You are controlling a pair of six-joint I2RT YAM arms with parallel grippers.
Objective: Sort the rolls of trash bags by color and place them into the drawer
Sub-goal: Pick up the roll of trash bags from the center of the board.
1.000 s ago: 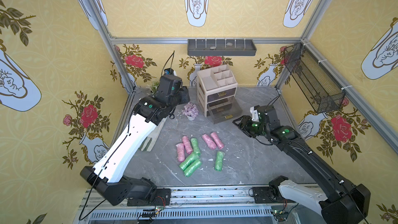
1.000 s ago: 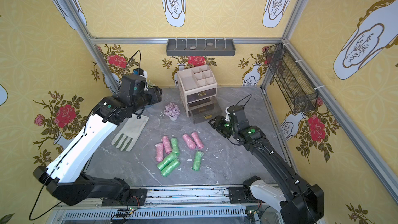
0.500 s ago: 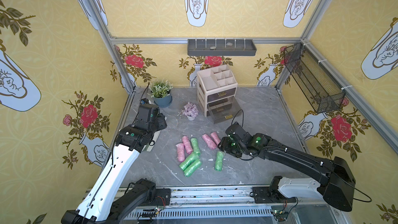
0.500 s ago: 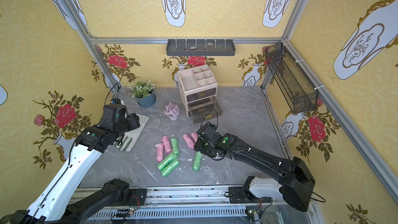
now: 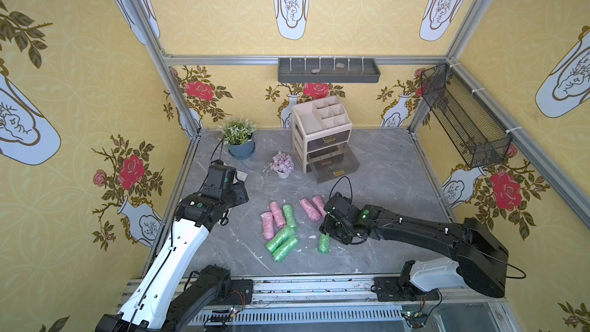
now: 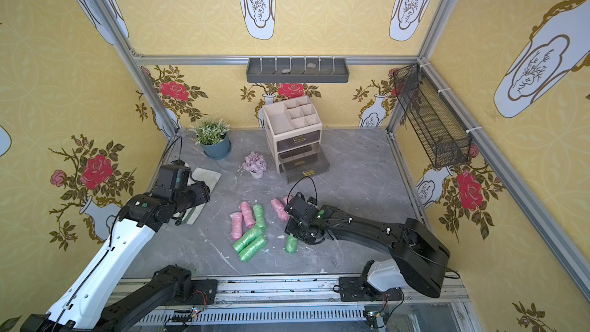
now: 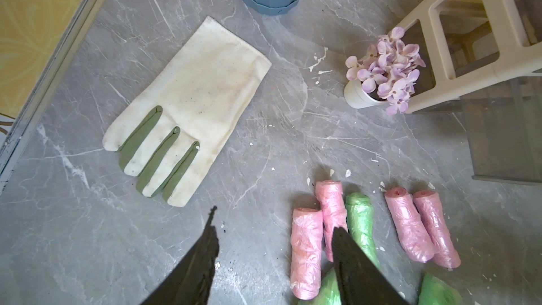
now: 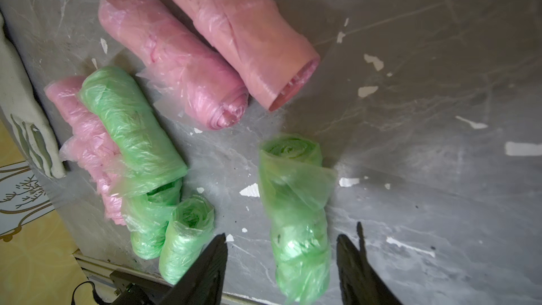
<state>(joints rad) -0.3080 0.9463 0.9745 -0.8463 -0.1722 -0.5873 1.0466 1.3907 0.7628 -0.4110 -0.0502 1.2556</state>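
Note:
Several pink and green rolls of trash bags lie on the grey table; in both top views a mixed cluster [image 5: 277, 218] [image 6: 245, 215] sits left of a pink pair [image 5: 311, 209]. A lone green roll [image 5: 323, 243] [image 8: 296, 200] lies apart from them. My right gripper [image 8: 281, 236] is open and low, one finger on each side of that roll, with a gap on both sides. My left gripper [image 7: 274, 221] is open above bare table beside a pink roll [image 7: 305, 247], holding nothing. The beige organizer [image 5: 321, 122] has its bottom drawer [image 5: 335, 167] pulled open.
A white and green glove [image 7: 190, 104] lies flat at the left under my left arm. A blue potted plant [image 5: 241, 142] and a small lilac flower pot [image 5: 282, 164] stand left of the organizer. A wire basket [image 5: 463, 119] hangs on the right wall.
My right arm has swung from the drawer down to the lone green roll. My left arm has pulled back from the potted plant towards the front left, over the glove.

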